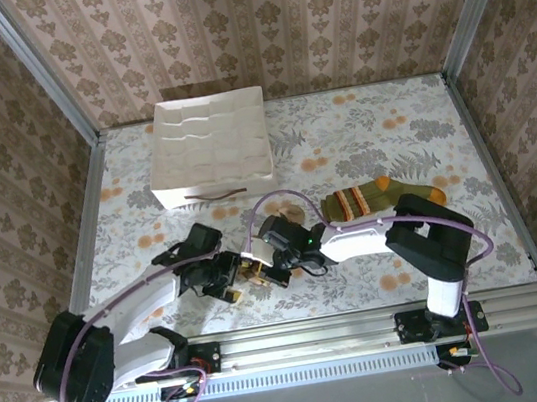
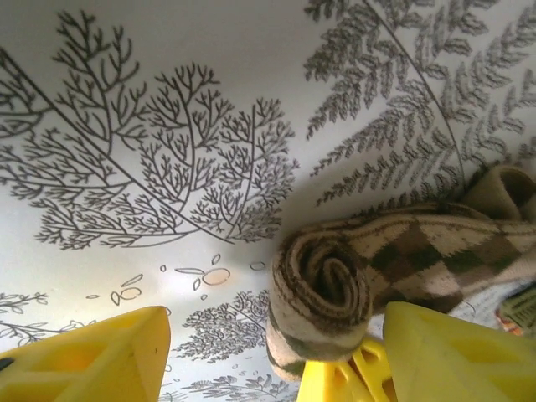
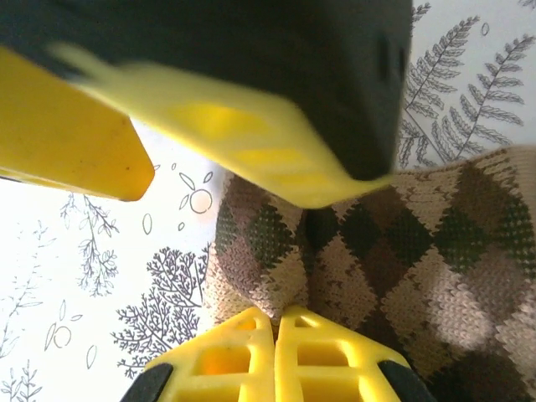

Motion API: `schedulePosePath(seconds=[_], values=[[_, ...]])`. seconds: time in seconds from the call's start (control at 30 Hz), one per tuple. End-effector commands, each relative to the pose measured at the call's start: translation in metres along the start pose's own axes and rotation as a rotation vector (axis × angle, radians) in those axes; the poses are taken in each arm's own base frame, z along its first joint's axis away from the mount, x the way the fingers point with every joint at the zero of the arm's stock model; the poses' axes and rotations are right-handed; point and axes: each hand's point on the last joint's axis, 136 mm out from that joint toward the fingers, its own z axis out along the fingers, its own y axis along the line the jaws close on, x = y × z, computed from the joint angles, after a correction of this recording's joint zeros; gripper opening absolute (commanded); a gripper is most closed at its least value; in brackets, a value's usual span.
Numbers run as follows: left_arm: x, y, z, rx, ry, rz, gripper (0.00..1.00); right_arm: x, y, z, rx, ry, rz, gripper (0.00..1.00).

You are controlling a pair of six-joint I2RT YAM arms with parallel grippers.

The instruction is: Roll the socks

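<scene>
Near the desk's (image 1: 340,140) front edge, the left end effector (image 2: 276,316) stood spread around the rolled argyle sock (image 2: 322,289), the right end effector (image 3: 276,325) pinching it. The second, olive sock (image 1: 379,197) lay toward the right edge, and one tray (image 1: 212,191) sat at the far edge.

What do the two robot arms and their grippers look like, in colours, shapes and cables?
Both the left arm and the right arm have rounded white shells between black joints, and they stand on black bases. A thin purple cable loops along each arm. The left gripper's fingers are yellow wedges with hollow pockets. The right gripper's fingers are yellow too, with moulded hollow pockets.
</scene>
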Motion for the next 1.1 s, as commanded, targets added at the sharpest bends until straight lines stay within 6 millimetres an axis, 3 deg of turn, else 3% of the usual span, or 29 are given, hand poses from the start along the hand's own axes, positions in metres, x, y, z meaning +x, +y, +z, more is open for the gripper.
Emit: schedulePosePath(seconds=[0.0, 0.23, 0.53, 0.77, 1.07], values=[[-0.002, -0.020, -0.006, 0.135, -0.025, 0.078, 0.68, 0.063, 0.007, 0.009, -0.112, 0.217, 0.176, 0.00], [-0.003, -0.029, -0.006, 0.244, -0.049, 0.123, 0.64, 0.074, -0.003, 0.014, -0.179, 0.266, 0.323, 0.00], [-0.003, -0.019, 0.004, 0.199, -0.053, 0.133, 0.47, 0.091, -0.012, 0.018, -0.185, 0.325, 0.424, 0.00], [-0.001, -0.009, 0.012, 0.128, -0.040, 0.135, 0.43, 0.098, -0.015, 0.021, -0.216, 0.338, 0.510, 0.00], [-0.002, -0.017, 0.029, 0.120, -0.037, 0.161, 0.38, 0.106, -0.014, 0.021, -0.231, 0.354, 0.528, 0.00]])
